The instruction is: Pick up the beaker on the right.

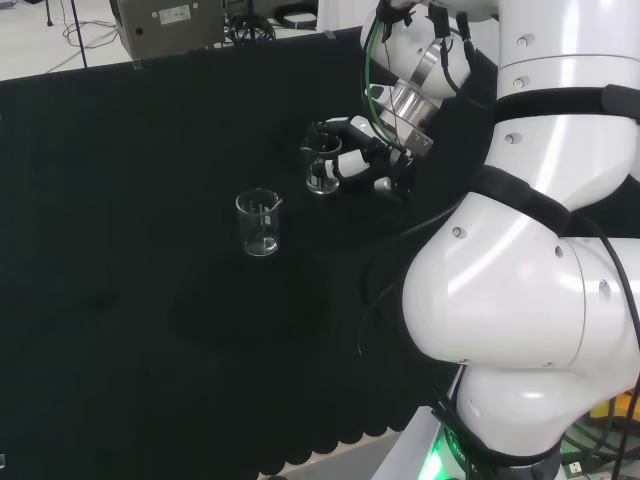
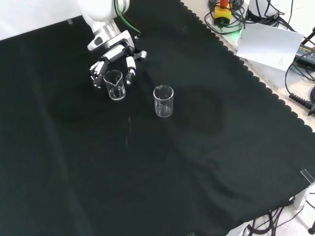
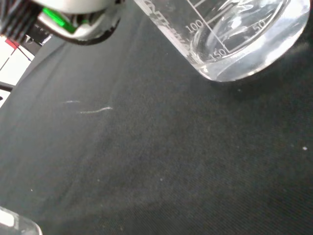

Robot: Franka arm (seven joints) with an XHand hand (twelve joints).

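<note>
**Clear glass, hand closing in**

Clear glass is what makes this step tricky: the beaker [image 1: 322, 170] stands upright on the black surface [image 1: 150, 300], right at the hand [image 1: 362, 158], with the fingers [image 2: 131, 64] reaching down around its far side in the front view. They look curved about the wall, but whether they actually touch it I cannot tell; I would judge the hand part-closed around the beaker, not yet gripping. The beaker's base appears to rest on the cloth in the front view. In the wrist view its base [image 3: 244, 44] shows close by the palm, tilted only by the camera's angle.

A second beaker [image 1: 259, 223] stands apart from the hand, beyond the first as the hand reaches in the head view.

To do this well, the fingers and thumb should likely meet opposite sides of the wall below the rim, closing evenly so the glass is not pushed sideways or tipped toward the spout. Lifting should wait until both sides bear. A straight rise would probably keep it clear of the other beaker.
</note>
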